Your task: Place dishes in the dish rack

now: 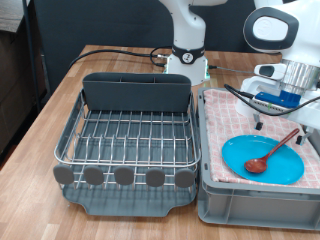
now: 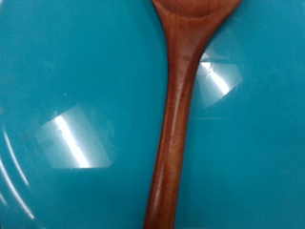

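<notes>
The light-blue plate [image 1: 238, 150] lies on the pink checked cloth in the grey crate at the exterior view's right. The reddish-brown wooden spoon [image 1: 272, 153] lies across the plate, bowl down on it and handle pointing up-right. The gripper [image 1: 287, 100] hangs above the crate's far right corner, over the spoon's handle end, apart from it. The wrist view shows the spoon's handle [image 2: 176, 124] close up over the plate [image 2: 76, 95]; no fingers show there. The dish rack [image 1: 125, 135] stands at the left with nothing in it. The white mug is out of view.
The grey crate [image 1: 255, 205] stands right beside the rack's tray. The rack's tall grey back compartment [image 1: 135, 92] faces the robot base [image 1: 187, 55]. Cables run over the wooden table [image 1: 60, 100] behind the crate.
</notes>
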Tool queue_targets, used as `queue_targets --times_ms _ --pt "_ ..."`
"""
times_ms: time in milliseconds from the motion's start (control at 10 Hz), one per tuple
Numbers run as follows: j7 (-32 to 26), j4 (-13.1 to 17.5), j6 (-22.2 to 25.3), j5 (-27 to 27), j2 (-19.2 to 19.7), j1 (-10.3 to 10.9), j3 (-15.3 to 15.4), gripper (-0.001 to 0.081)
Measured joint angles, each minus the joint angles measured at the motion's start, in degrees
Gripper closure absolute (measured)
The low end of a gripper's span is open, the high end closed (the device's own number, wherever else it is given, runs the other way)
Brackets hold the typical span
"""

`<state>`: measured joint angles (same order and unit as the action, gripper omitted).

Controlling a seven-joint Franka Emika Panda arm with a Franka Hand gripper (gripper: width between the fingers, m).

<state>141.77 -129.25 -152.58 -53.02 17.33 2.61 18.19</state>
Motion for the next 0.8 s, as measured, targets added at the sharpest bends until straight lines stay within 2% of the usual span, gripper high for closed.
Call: queue_targets --times_ms 800 --pt "6.9 1.6 -3.7 -7.1 4.8 0.1 -2.2 0.0009"
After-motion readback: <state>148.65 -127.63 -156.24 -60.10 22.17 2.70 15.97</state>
